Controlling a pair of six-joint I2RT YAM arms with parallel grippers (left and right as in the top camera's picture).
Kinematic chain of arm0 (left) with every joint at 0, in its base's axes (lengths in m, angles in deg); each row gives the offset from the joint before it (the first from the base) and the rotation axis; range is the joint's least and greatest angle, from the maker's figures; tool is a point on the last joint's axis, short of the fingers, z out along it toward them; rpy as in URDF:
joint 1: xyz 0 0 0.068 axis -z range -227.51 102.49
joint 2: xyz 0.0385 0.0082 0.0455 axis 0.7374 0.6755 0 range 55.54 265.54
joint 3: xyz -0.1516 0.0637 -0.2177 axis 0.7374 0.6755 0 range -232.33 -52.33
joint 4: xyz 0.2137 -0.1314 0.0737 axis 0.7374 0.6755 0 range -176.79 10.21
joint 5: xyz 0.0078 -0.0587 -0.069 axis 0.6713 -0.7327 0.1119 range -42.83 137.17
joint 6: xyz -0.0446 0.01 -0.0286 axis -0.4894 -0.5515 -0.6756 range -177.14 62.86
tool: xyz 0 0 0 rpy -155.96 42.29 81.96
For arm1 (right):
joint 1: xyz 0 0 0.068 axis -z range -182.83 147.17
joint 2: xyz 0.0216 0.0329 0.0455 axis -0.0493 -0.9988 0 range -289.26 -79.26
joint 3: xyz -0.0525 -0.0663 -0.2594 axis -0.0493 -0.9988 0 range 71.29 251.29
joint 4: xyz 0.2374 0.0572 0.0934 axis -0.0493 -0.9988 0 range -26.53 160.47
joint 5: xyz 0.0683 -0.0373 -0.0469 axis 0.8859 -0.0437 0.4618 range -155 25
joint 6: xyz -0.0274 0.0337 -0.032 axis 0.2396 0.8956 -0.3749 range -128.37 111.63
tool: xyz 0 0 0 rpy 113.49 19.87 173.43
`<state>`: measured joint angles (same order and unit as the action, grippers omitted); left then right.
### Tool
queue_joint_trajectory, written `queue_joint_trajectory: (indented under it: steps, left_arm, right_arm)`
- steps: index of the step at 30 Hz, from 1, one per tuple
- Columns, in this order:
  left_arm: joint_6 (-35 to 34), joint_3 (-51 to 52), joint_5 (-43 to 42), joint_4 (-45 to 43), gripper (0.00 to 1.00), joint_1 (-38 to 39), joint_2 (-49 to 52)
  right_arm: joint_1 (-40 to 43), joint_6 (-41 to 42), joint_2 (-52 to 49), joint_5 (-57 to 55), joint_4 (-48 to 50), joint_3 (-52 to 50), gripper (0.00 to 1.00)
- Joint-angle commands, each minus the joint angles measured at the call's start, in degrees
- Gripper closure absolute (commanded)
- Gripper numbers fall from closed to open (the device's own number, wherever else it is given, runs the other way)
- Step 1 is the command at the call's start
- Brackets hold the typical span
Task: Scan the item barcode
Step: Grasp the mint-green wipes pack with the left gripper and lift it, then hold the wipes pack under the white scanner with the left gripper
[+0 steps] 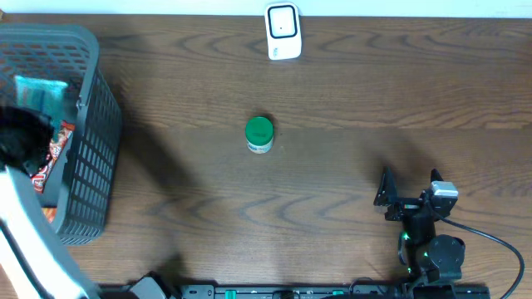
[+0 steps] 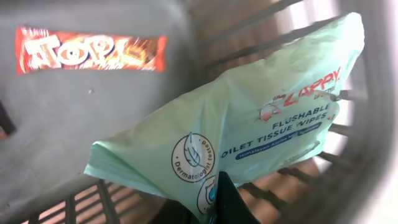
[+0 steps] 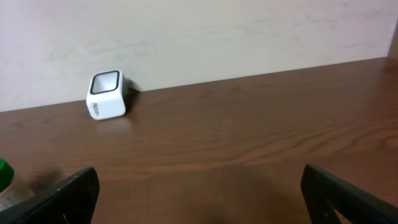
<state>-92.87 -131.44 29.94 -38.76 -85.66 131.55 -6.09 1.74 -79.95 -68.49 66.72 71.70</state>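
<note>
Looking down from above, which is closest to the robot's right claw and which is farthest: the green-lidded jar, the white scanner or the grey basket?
Measured from the right claw:
1. The green-lidded jar, mid-table, off to its left.
2. The white scanner, at the table's far edge.
3. The grey basket, at the far left end.

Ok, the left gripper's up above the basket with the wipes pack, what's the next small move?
Probably carry it right, towards the scanner. The left gripper is shut on the wipes pack, which is already lifted above the basket; that frees a path to the scanner.
</note>
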Motion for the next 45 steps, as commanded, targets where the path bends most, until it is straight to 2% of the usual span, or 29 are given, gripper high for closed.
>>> queue_joint_trajectory:
  steps: [1,5,10,15,17,21,26,30,32,37,39,45]
  left_arm:
    - [0.22,-0.61,0.13,0.72,0.93,0.13,-7.54]
    - [0.13,-0.61,-0.11,2.1,0.93,2.32,-14.58]
    - [0.17,-0.61,0.0,2.32,0.93,8.57,-21.4]
    - [2.38,-0.61,0.26,3.76,0.93,17.35,-22.27]
    - [3.15,-0.61,2.95,5.16,0.93,22.08,-21.2]
    - [2.27,-0.61,8.85,6.91,0.93,33.38,-17.25]
    - [-0.52,-0.61,11.61,5.86,0.93,47.36,-9.2]
    - [-5.22,-0.61,11.8,4.07,0.93,55.15,-1.99]
    - [-10.03,-0.61,9.79,2.93,0.93,58.05,1.6]
    - [-14.36,-0.61,-4.59,-6.05,0.93,64.17,11.32]
    - [-16.55,-0.61,-7.91,-9.25,0.93,66.01,14.36]
    - [-25.18,-0.61,-11.28,-13.27,0.93,69.11,22.38]
  right_arm:
    - [-0.52,0.74,0.28,-0.5,-0.15,-0.09,0.01]
    - [-0.52,0.74,0.28,-0.5,-0.15,-0.09,0.01]
    - [-0.52,0.74,0.28,-0.5,-0.15,-0.09,0.01]
    - [-0.52,0.74,0.28,-0.5,-0.15,-0.09,0.01]
    - [-0.52,0.74,0.28,-0.5,-0.15,-0.09,0.01]
    - [-0.52,0.74,0.28,-0.5,-0.15,-0.09,0.01]
    - [-0.52,0.74,0.28,-0.5,-0.15,-0.09,0.01]
    - [-0.52,0.74,0.28,-0.5,-0.15,-0.09,0.01]
    - [-0.52,0.74,0.28,-0.5,-0.15,-0.09,0.01]
    - [-0.52,0.74,0.28,-0.5,-0.15,-0.09,0.01]
    - [-0.52,0.74,0.28,-0.5,-0.15,-0.09,0.01]
    - [-0.52,0.74,0.28,-0.5,-0.15,-0.09,0.01]
